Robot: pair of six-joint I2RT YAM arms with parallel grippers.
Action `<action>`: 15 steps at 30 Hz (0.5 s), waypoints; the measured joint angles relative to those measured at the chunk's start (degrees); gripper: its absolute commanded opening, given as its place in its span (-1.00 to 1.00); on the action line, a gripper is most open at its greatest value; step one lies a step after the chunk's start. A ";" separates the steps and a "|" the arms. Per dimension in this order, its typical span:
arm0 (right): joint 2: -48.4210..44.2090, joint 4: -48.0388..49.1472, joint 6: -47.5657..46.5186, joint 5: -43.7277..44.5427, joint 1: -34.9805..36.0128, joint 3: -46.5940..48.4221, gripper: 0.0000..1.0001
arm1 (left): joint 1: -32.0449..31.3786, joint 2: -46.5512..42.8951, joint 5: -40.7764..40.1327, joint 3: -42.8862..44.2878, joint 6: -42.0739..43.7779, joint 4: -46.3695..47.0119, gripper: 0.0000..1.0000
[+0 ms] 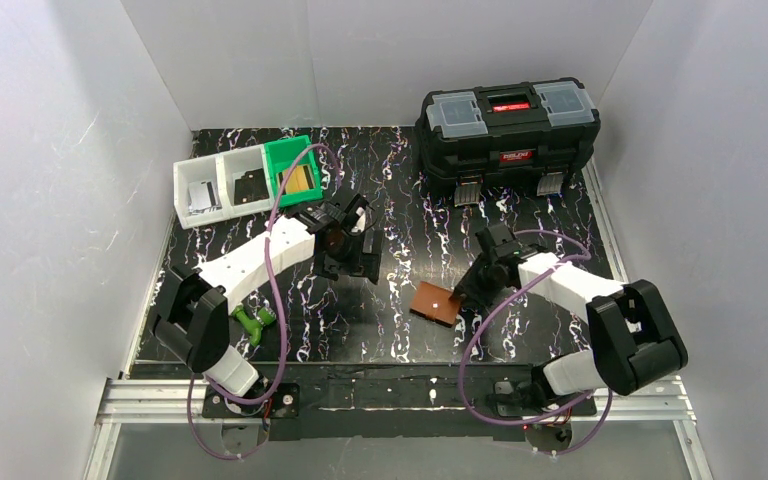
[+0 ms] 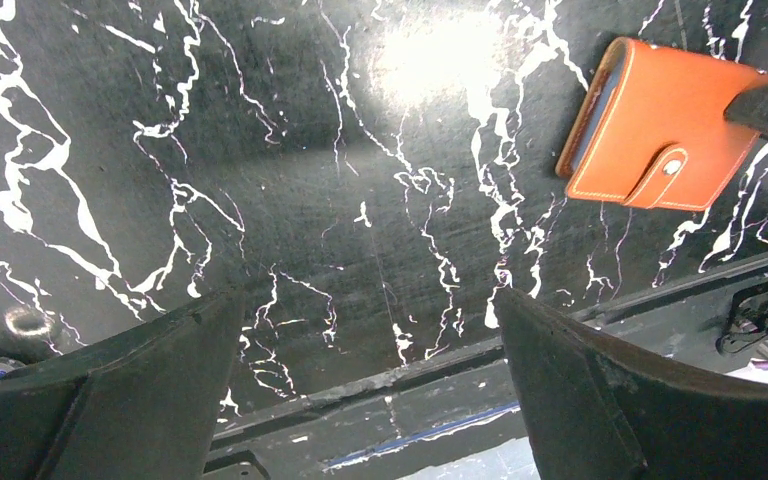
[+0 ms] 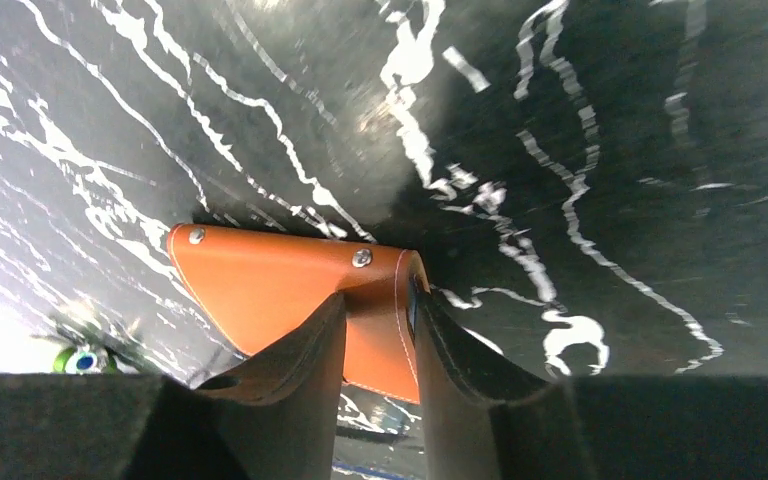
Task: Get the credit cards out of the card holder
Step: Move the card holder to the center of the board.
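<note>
- Card holder: brown leather with its snap tab fastened. It lies flat on the bench in front of the black toolbox, slightly to its left.
- Credit cards: none in view; judged to be inside the fastened holder.
- Right fingers: drawn close together, at the holder's right-hand end.
- Left fingers: spread wide and holding nothing, above bare bench in front and to the left of the toolbox.
- Step in hand: securing the holder; no card is out yet.
- Next move calls for a steady right-hand hold while the left fingers release the snap tab and fold the holder open.
</note>
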 measured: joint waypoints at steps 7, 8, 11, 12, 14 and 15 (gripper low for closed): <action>0.32 0.43 0.75 -0.87 2.98 0.96 0.55 | -0.06 -0.02 3.22 -3.32 -0.47 0.70 0.99; -0.19 -0.23 -0.19 -0.79 2.98 1.73 0.56 | -0.23 -0.02 3.50 -3.45 -0.47 0.72 0.99; -3.74 -1.44 -3.11 0.01 2.90 2.78 0.53 | -1.79 -0.02 3.54 -3.43 -0.71 1.20 0.99; -5.25 -1.91 -3.80 0.26 2.78 2.79 0.51 | -2.88 0.04 3.40 -3.35 -0.91 1.36 0.96; -9.76 -3.08 -5.54 0.71 2.16 2.52 0.48 | -5.29 0.58 2.98 -2.54 -1.40 1.29 0.83; -12.55 -3.12 -6.45 0.73 1.25 1.89 0.46 | -6.97 1.39 2.21 -1.47 -1.92 1.23 0.79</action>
